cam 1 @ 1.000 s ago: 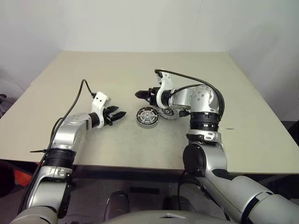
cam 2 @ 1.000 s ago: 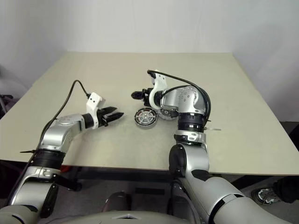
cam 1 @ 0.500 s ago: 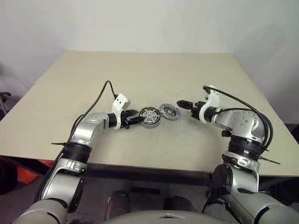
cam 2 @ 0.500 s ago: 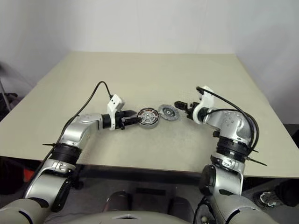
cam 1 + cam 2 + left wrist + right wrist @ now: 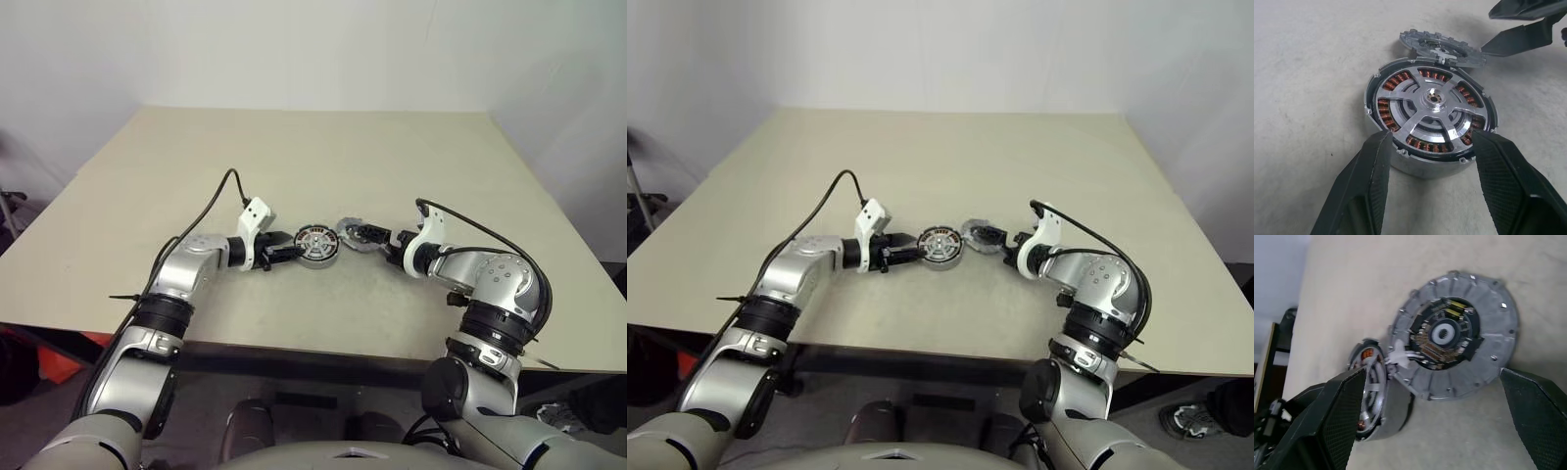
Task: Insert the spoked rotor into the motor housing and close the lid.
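Motor housing (image 5: pixel 1430 125): stood on the counter (image 5: pixel 294 157) between the left jaws (image 5: pixel 1430 161), which were partly open, one finger at each side of its wall; contact could not be told. Spoked rotor (image 5: pixel 1432 110): already seated inside, over the copper windings. Lid (image 5: pixel 1457 333): beside the housing, its edge resting on the rim, lying between the right jaws (image 5: pixel 1442 416), spread wide and empty. Risk: closing on the tilted lid might skid it off or nudge the housing, should the left jaws not be holding firm.
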{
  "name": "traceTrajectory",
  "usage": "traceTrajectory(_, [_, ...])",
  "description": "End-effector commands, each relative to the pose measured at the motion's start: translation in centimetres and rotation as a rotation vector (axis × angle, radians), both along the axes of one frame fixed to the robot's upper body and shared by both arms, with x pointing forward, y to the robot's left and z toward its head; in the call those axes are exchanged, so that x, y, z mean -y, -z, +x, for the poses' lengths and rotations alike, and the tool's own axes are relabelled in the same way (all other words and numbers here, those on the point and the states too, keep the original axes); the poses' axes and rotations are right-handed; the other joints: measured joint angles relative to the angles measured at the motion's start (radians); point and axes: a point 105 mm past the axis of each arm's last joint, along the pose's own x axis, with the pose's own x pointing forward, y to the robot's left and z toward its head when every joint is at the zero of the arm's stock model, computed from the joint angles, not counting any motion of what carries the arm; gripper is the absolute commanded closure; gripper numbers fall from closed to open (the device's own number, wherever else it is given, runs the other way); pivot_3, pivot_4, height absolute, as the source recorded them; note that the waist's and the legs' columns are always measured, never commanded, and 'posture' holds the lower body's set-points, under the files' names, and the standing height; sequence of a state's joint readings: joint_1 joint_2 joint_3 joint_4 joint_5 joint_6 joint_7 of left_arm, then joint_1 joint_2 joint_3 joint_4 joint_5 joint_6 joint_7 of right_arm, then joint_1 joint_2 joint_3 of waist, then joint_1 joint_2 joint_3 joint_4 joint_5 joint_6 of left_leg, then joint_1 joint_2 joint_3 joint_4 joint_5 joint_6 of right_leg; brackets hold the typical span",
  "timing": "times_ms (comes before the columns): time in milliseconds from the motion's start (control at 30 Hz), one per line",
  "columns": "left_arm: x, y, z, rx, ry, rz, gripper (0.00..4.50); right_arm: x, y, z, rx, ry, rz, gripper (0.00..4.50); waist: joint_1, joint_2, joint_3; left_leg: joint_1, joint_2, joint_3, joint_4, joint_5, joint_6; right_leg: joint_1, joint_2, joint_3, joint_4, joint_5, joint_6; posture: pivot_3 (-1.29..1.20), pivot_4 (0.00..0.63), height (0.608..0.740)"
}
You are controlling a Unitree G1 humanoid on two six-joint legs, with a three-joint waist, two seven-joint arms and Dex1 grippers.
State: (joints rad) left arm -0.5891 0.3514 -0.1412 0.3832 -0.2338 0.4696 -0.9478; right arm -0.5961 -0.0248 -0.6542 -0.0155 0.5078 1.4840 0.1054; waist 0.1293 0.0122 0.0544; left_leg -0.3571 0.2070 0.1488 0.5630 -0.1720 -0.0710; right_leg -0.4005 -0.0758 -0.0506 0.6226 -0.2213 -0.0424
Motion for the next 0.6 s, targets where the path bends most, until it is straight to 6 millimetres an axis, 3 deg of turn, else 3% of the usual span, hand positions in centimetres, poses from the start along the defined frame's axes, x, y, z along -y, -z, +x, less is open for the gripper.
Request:
traceTrajectory(33, [-0.4, -1.6, 0.3, 0.060, 0.002, -0.001, 1.75, 0.2, -0.6, 0.2, 0.026, 0.014, 0.010, 0.03, 0.000, 0.000, 0.000, 0.000, 0.000, 0.000, 0.000, 0.000, 0.000, 0.000, 0.000, 0.000, 0.000, 0.000, 0.000, 0.00, 0.000, 0.740])
traceTrajectory(333, [-0.5, -1.6, 0.3, 0.062, -0.012, 0.003, 1.75, 0.0, 0.0, 1.9, 0.029, 0.081, 0.141, 0.03, -0.004, 0.000, 0.000, 0.006, 0.000, 0.000, 0.000, 0.000, -0.001, 0.004, 0.000, 0.000, 0.000, -0.001, 0.002, 0.00, 0.000, 0.740])
traceTrajectory(600, [-1.0, -1.7, 0.5, 0.067, -0.028, 0.015, 1.75, -0.9, -0.8, 4.1, 0.069, 0.098, 0.224, 0.03, -0.006, 0.000, 0.000, 0.008, 0.001, 0.001, 0.000, 0.003, -0.004, 0.006, 0.000, 0.000, 0.000, -0.003, 0.006, 0.00, 0.000, 0.740])
